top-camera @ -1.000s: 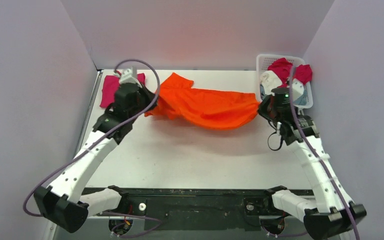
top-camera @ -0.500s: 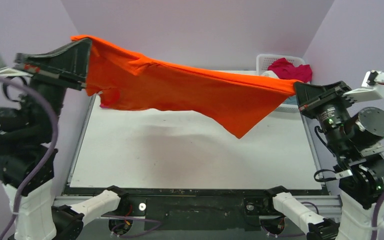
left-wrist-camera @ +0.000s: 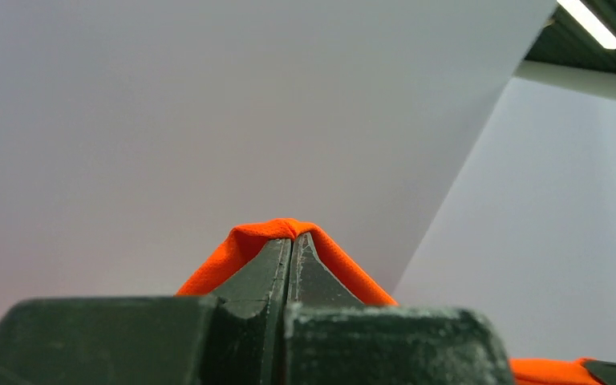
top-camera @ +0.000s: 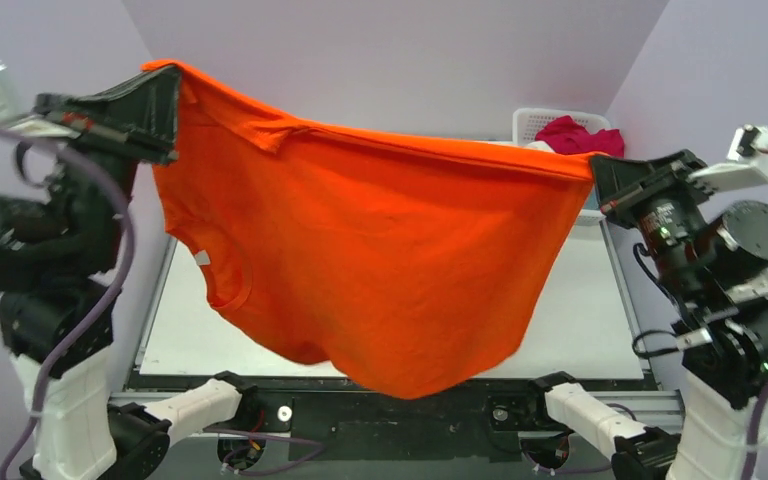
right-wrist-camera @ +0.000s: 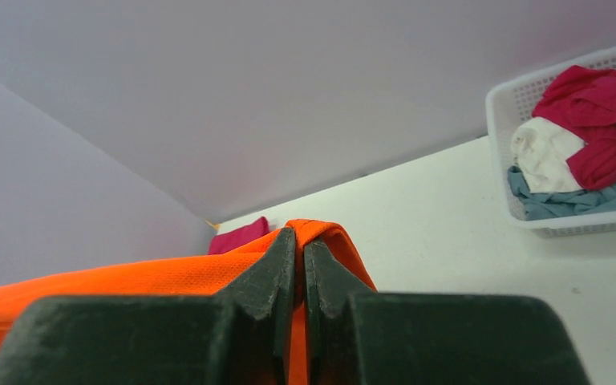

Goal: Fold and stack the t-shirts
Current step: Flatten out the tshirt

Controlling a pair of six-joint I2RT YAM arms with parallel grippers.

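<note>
Now up off table (top-camera: 588, 300), no longer bunched at rear as 1 s ago: holding orange t-shirt (top-camera: 380, 260) spread wide mid-frame, hem sagging to lower centre. Clamped tight on its top edge w/ L gripper (top-camera: 165, 90) upper left & R gripper (top-camera: 600, 178) at right. Prob. opened enough to lay flat & fold.

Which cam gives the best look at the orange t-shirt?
Top external: the orange t-shirt hangs spread between the left pincer and right pincer, nearly whole. Each wrist view shows little of it beyond the fold pinched in its shut pincer.
</note>
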